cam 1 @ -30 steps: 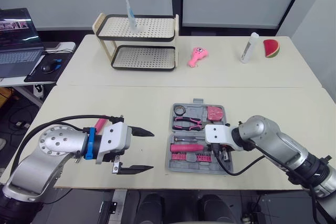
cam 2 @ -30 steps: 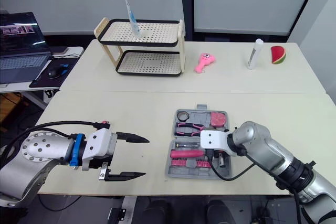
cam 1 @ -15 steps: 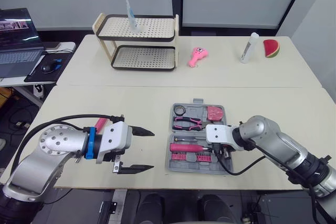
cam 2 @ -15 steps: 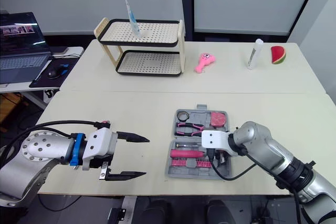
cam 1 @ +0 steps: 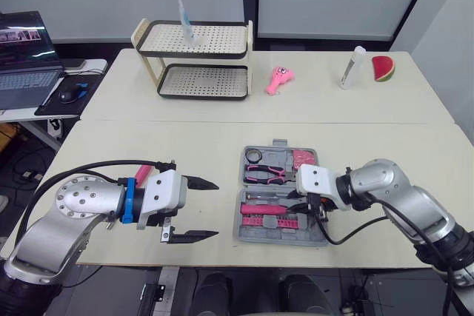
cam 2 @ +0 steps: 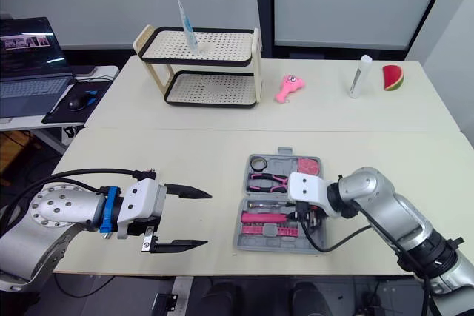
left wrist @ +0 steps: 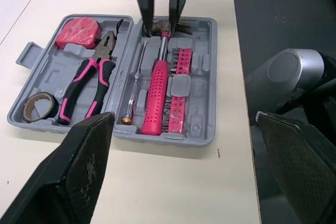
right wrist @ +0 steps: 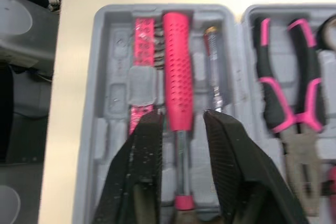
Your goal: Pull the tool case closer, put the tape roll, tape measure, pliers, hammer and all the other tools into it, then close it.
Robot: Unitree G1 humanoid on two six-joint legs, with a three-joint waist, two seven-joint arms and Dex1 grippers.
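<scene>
The grey tool case [cam 1: 319, 239] lies open near the table's front edge. In it are the tape roll [cam 1: 254, 156], pink-handled pliers [cam 1: 265, 172], pink tape measure [cam 1: 304, 157], a screwdriver [left wrist: 134, 90], a strip of pink bits [left wrist: 178, 93] and the pink-handled hammer [cam 1: 266, 209]. My right gripper [right wrist: 182, 115] hovers over the hammer's head end. It is open, a finger on each side of the shaft with gaps showing. My left gripper [cam 1: 216, 209] stands open and holds nothing, to the left of the case.
At the back stand a two-tier rack [cam 1: 194, 58], a pink toy [cam 1: 278, 79], a white bottle [cam 1: 352, 66] and a watermelon slice [cam 1: 383, 68]. A laptop [cam 1: 26, 57] sits on a side table to the left. The case lies close to the table's front edge.
My right gripper has drawn slightly to the right, away from the middle of the case. The hammer stays in its slot. The left arm has not moved.
</scene>
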